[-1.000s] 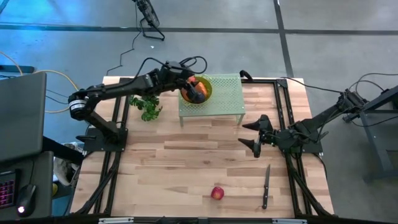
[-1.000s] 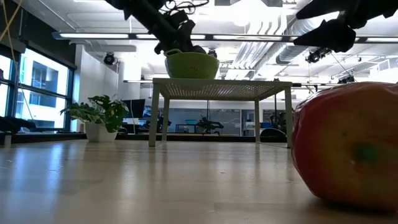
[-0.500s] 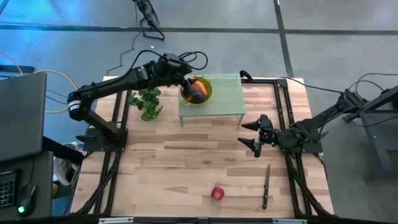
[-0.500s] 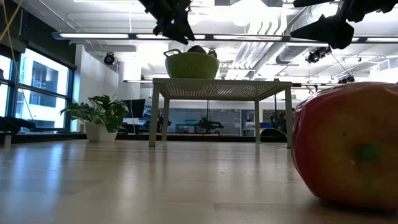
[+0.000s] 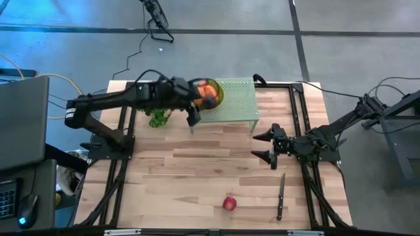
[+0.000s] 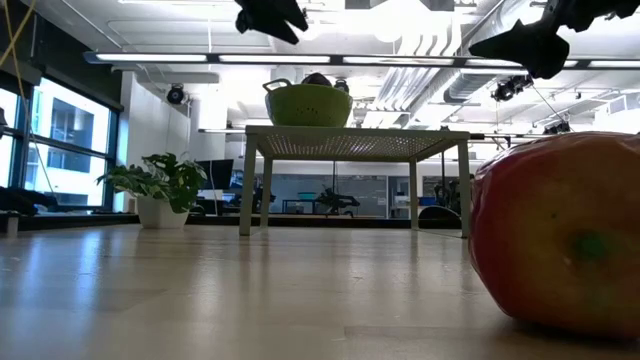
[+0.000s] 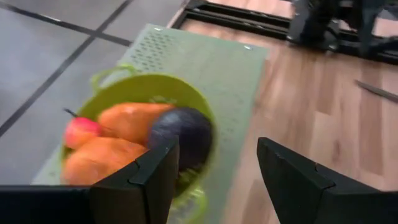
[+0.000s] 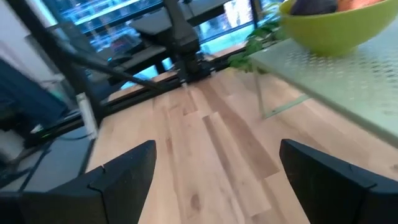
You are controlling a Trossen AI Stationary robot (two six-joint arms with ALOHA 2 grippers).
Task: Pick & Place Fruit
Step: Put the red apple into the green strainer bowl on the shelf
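Though tool (image 5: 192, 112) open, fruit (image 5: 207, 92) beside

A red apple (image 5: 229, 203) lies alone on the table's near edge. Two orange oblong pieces (image 7: 112, 140), a dark purple plum (image 7: 181, 135) and what looks like a small red fruit (image 7: 81, 131) fill the green bowl (image 7: 118, 93).

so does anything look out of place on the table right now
One thing: a red apple sits alone on the wooden table near its front edge, while the other fruit is in the green bowl on the pale green perforated stand. Nothing spilled or damaged.
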